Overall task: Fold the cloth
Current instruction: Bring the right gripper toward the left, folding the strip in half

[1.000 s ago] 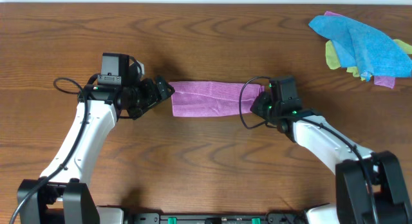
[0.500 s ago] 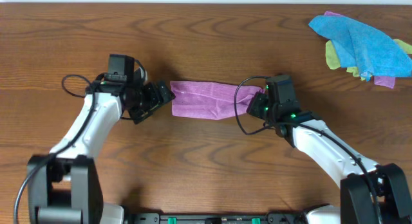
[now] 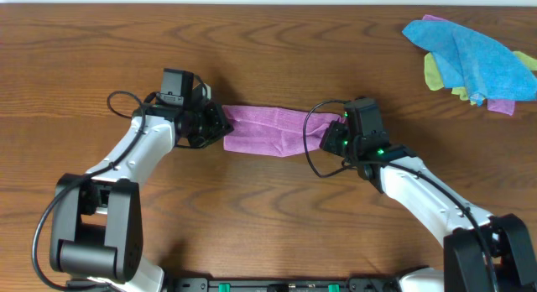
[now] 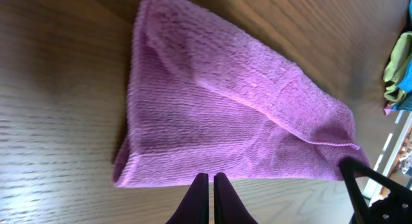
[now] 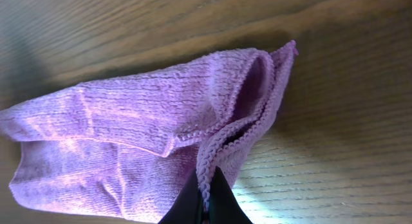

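Observation:
The lilac cloth [image 3: 268, 129] lies folded into a long strip on the wooden table between my two arms. My left gripper [image 3: 221, 127] is at the strip's left end. In the left wrist view its fingers [image 4: 210, 177] are shut, with their tips above the near hem of the cloth [image 4: 225, 114]. My right gripper [image 3: 329, 135] is at the strip's right end. In the right wrist view it [image 5: 207, 186] is shut on the corded hem of the cloth [image 5: 129, 121], whose end loops up just above the table.
A heap of other cloths [image 3: 474, 53], bright blue over yellow-green and lilac, lies at the back right corner of the table [image 3: 268, 225]; part of it [image 4: 399, 63] shows at the right edge of the left wrist view.
My left arm has moved right to the strip's left end and its gripper has shut. The right gripper has shifted slightly left, and the strip has buckled a little.

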Tool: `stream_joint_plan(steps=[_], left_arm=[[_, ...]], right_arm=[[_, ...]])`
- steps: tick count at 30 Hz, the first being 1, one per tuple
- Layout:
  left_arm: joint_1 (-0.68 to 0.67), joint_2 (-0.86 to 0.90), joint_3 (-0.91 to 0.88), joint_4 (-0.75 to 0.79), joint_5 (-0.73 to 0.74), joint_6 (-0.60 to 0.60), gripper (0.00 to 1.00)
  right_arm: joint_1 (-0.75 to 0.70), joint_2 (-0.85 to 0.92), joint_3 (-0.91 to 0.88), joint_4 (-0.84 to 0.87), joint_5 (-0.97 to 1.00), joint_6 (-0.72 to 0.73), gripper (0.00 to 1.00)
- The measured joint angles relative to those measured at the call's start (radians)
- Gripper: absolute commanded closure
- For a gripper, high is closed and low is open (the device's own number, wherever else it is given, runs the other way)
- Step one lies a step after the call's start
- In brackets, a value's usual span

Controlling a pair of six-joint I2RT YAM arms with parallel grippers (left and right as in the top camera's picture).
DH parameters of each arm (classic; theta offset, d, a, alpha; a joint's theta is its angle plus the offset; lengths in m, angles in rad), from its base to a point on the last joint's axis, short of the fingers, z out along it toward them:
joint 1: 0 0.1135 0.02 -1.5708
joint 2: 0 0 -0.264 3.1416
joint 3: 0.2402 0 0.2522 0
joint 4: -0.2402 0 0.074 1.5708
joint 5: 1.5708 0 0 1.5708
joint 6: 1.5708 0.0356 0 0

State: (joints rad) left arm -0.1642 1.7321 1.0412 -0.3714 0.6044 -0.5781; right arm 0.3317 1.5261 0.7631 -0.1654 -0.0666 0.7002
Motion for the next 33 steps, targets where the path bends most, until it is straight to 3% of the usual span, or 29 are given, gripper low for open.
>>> stream_joint_plan(steps=[13,19,33], left_arm=[[-0.100,0.063,0.000,0.040,-0.150,-0.025,0.94],[-0.101,0.150,0.000,0.043,-0.167,-0.028,0.94],[-0.101,0.152,0.000,0.051,-0.167,-0.028,0.94]], right_arm=[[0.013,-0.009,0.059,-0.055,0.000,-0.047,0.99],[0.016,-0.009,0.104,-0.082,0.000,-0.086,0.99],[0.101,-0.010,0.205,-0.085,-0.009,-0.161,0.99]])
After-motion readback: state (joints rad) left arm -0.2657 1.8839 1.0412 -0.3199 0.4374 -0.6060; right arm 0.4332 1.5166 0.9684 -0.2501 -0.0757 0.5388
